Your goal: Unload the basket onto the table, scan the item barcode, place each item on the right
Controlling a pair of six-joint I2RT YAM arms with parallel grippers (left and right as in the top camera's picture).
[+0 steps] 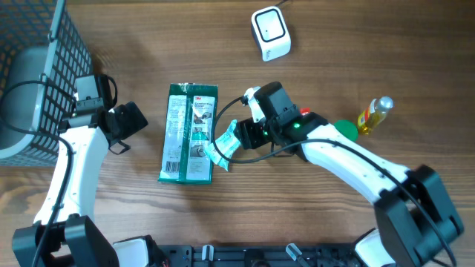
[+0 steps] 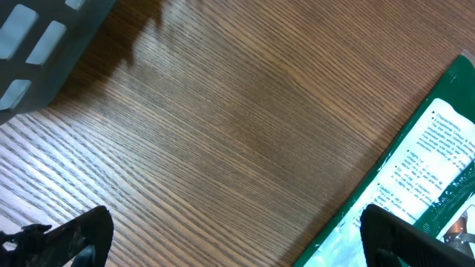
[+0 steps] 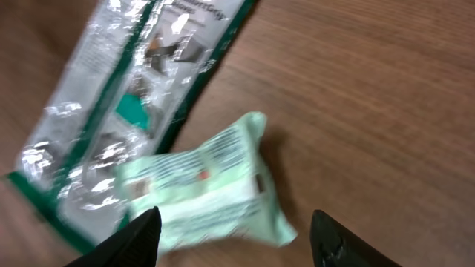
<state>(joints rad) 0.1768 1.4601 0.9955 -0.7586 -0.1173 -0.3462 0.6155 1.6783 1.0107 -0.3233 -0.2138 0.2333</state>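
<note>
On the wood at mid-table, a small pale green packet [image 1: 223, 145] lies against the right edge of a flat green package [image 1: 188, 133]. The right gripper [image 3: 241, 241] hovers over the packet with its jaws spread, not pinching it. The left gripper [image 2: 237, 245] gapes wide beside the package, holding nothing.

Showed a pale-green pouch [image 1: 223, 146] touching a green package [image 1: 189, 133] on the desk [image 1: 319, 222], right fingers [image 1: 243, 135] at the pouch, white scanner [image 1: 270, 33] well apart.

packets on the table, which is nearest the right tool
The small pale green packet just before the right tool; the long dark-green pack lies farther off.
</note>
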